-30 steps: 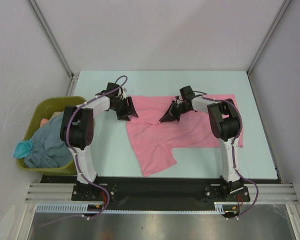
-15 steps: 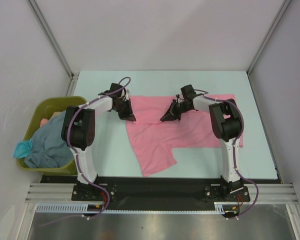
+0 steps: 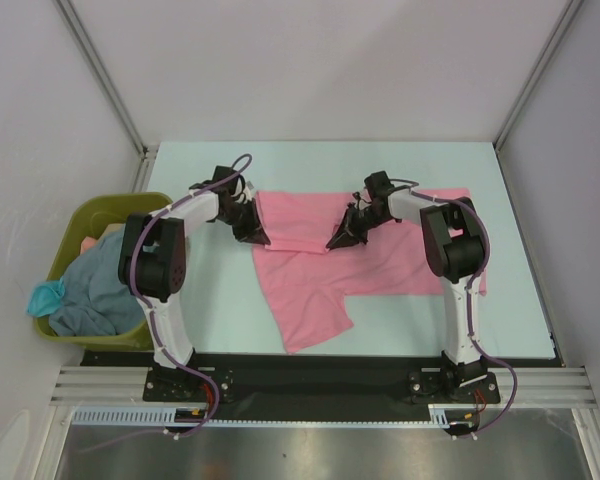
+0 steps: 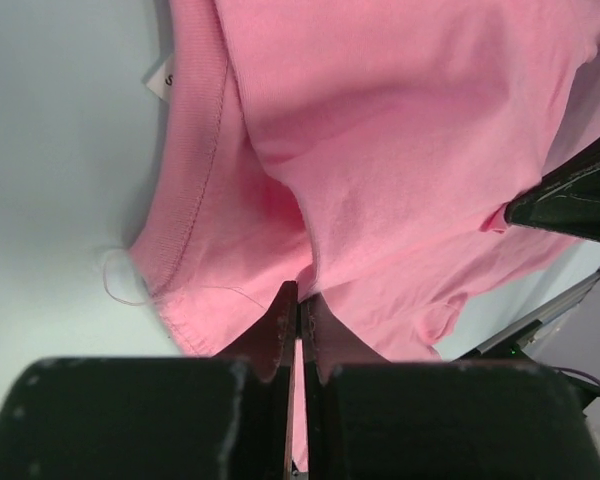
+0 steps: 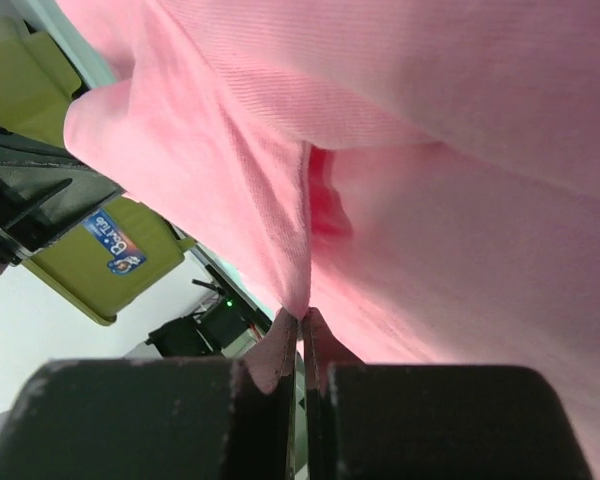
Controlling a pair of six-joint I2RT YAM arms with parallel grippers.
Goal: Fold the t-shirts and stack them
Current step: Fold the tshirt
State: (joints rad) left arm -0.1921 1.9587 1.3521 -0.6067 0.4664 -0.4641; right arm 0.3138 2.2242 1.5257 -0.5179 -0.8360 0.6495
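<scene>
A bubblegum pink t-shirt [image 3: 380, 265] lies spread on the pale table, its upper left part doubled over between the two grippers. My left gripper [image 3: 261, 238] is shut on the shirt near its ribbed collar [image 4: 190, 185]; cloth runs in between the closed tips [image 4: 300, 296]. My right gripper [image 3: 334, 241] is shut on a pinched ridge of the same pink t-shirt [image 5: 430, 150], the fold ending at its tips [image 5: 302, 318]. More t-shirts, a dusty grey-blue one [image 3: 95, 285] and a teal one [image 3: 44, 296], are heaped in the bin.
The olive-green plastic bin [image 3: 132, 204] stands off the table's left edge, beside the left arm; it also shows in the right wrist view as a bin wall [image 5: 80, 285] with a sticker. Bare table [image 3: 210, 290] lies around the shirt. White walls enclose the back and sides.
The left gripper, open a second ago, has shut on the pink shirt's edge by the collar. The right gripper stayed shut on the cloth and shifted only slightly.
</scene>
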